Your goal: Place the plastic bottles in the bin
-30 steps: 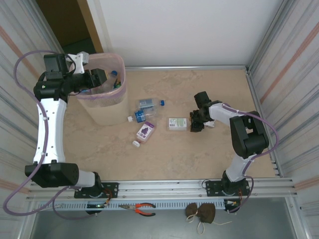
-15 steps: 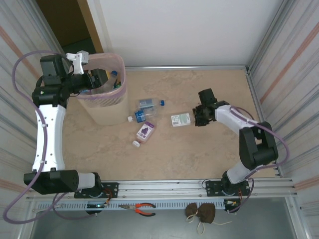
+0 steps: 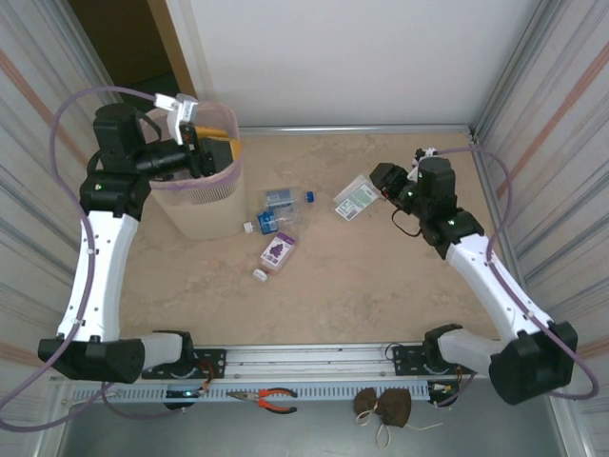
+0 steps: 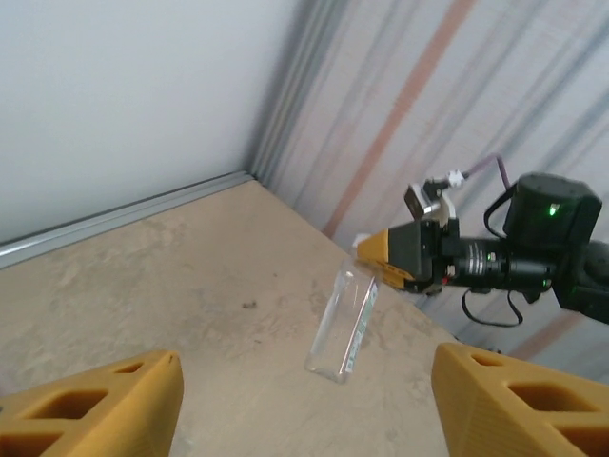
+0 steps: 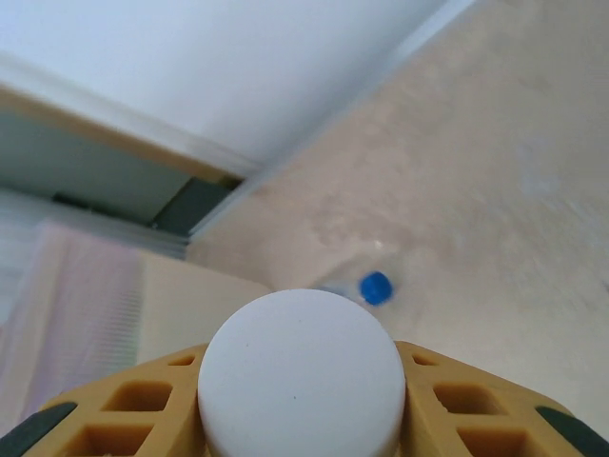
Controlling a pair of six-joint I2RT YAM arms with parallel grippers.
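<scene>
A clear plastic bottle [image 3: 355, 198] with a green-and-white label hangs tilted above the table, my right gripper [image 3: 383, 185] shut on its neck end. In the right wrist view its white cap [image 5: 300, 373] sits between the yellow fingers [image 5: 464, 392]. The left wrist view shows that same bottle [image 4: 344, 324] dangling from the right gripper [image 4: 407, 259]. My left gripper [image 3: 213, 152] hovers over the bin [image 3: 202, 211], a beige basket with a pink liner [image 3: 226, 173]; its fingers [image 4: 100, 409] stand wide apart with nothing between them. Three more bottles [image 3: 277, 249] lie right of the bin.
One lying bottle [image 3: 282, 200] has a blue cap [image 3: 310, 196], also seen as a blue cap [image 5: 377, 287] from the right wrist. Another bottle [image 3: 270, 221] lies against it. Striped curtains [image 3: 533, 114] close both sides. Pliers [image 3: 274, 399] lie on the front rail.
The right arm has lifted the clear bottle off the table and carried it up and back. The left gripper has shifted right over the bin's rim.
</scene>
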